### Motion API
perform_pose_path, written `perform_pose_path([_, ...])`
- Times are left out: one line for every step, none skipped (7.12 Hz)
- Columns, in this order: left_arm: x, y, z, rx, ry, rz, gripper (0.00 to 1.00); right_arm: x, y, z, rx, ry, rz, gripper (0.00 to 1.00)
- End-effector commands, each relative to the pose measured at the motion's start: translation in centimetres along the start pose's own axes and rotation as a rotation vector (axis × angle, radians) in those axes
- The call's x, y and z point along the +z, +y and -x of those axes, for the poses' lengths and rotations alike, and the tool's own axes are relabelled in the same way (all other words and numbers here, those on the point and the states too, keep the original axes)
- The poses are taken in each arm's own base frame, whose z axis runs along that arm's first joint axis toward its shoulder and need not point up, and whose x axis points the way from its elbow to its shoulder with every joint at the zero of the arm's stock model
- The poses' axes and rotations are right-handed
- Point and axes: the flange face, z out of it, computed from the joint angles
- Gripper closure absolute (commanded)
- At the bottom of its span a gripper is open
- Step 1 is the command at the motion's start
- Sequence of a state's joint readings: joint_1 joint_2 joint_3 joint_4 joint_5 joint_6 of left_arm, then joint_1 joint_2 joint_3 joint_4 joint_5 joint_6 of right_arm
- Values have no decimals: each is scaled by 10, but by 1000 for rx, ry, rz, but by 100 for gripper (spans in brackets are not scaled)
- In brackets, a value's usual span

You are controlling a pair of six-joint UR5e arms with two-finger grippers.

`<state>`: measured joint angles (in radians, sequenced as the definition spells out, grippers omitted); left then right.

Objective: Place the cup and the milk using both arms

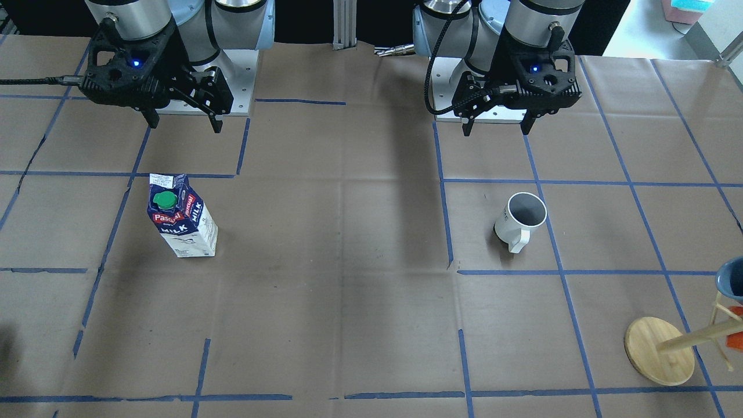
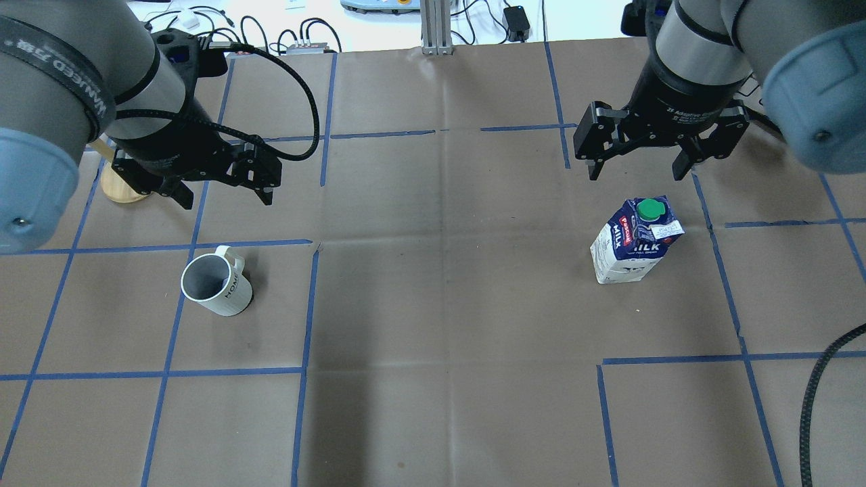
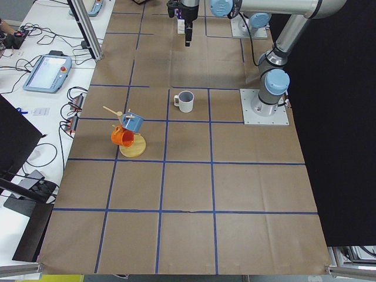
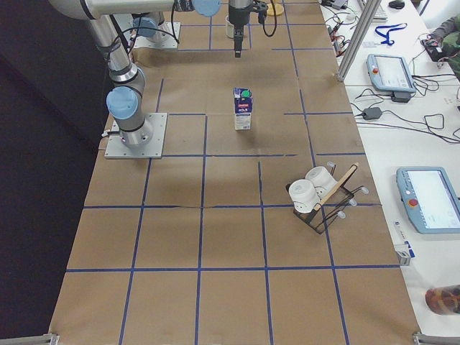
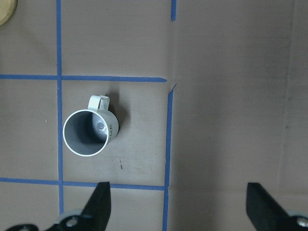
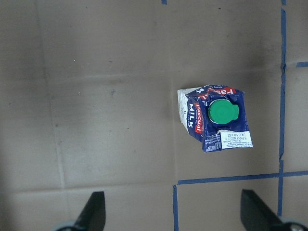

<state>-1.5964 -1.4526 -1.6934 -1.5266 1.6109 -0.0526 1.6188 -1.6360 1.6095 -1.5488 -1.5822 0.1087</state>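
Observation:
The cup, a white mug with a grey inside, stands upright on the brown paper on my left side; it also shows in the front view and the left wrist view. My left gripper hangs open and empty above the table, apart from the cup, on its far side. The milk, a blue and white carton with a green cap, stands upright on my right side, seen also from the right wrist. My right gripper is open and empty above the table, just beyond the carton.
A wooden mug tree with a blue and an orange mug stands at the table's left end. A black rack with white cups stands towards the right end. Blue tape lines divide the paper into squares.

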Motion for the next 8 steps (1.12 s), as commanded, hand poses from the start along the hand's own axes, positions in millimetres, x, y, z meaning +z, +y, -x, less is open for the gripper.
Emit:
perform_pose_path([10, 1, 5, 2, -14, 30, 0, 3, 0, 0, -4, 3, 9, 0])
perform_pose_path([21, 3, 7, 4, -14, 44, 0, 2, 0, 0, -3, 3, 7, 0])
perform_pose_path([34, 1, 22, -3, -51, 53, 0, 2, 0, 0, -1, 2, 7, 0])
perform_pose_path([50, -1, 38, 18, -52, 58, 0, 4, 1, 0, 2, 3, 17, 0])
perform_pose_path([68, -4, 56, 64, -51, 44, 0, 4, 1, -1, 4, 2, 15, 0])
perform_pose_path([92, -6, 81, 108, -55, 22, 0, 5, 1, -1, 4, 4, 16, 0])
perform_pose_path([124, 0, 106, 97, -50, 33, 0, 5, 1, -1, 4, 4, 13, 0])
perform_pose_path([146, 3, 129, 83, -40, 46, 0, 6, 1, -1, 3, 6, 19, 0])
